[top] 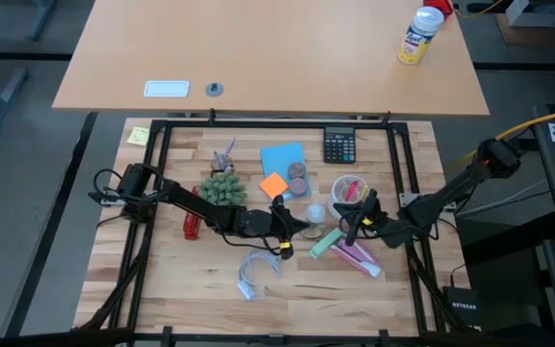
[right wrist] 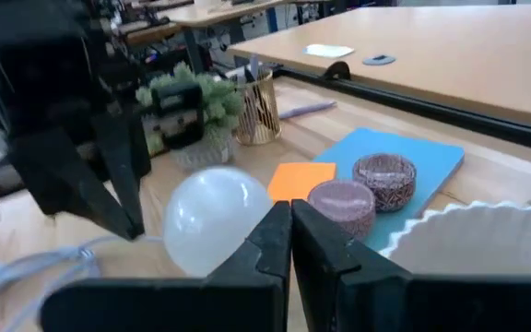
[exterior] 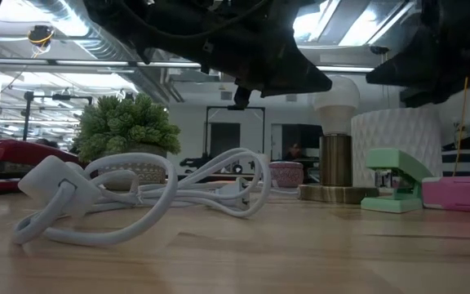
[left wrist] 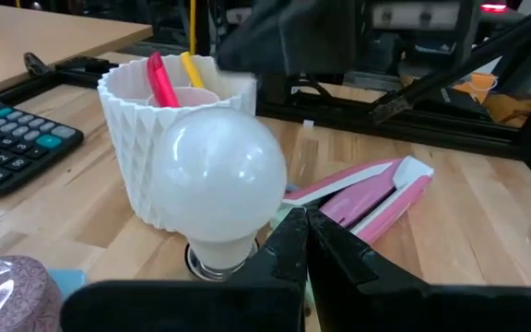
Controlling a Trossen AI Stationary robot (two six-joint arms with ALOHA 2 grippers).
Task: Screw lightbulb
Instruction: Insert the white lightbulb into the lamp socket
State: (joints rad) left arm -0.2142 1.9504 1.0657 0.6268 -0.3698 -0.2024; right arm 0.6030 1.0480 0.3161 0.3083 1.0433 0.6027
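Standing upright in a brass socket base near the table's middle, the lightbulb sitting just beside the white cup, left gripper and right gripper hovering either side, fingers pressed together, holding nothing.

Frosted white lightbulb, ribbed white cup, mint-green stapler, pink stapler, orange sticky pad, pale wood desk.

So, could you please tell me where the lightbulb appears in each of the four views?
High view: lightbulb at table centre, between both grippers.
Low view: right of centre, upright on a brass base.
Left wrist view: centre, large.
Right wrist view: lower centre-left.
Shared landmark: the white pen cup beside it.
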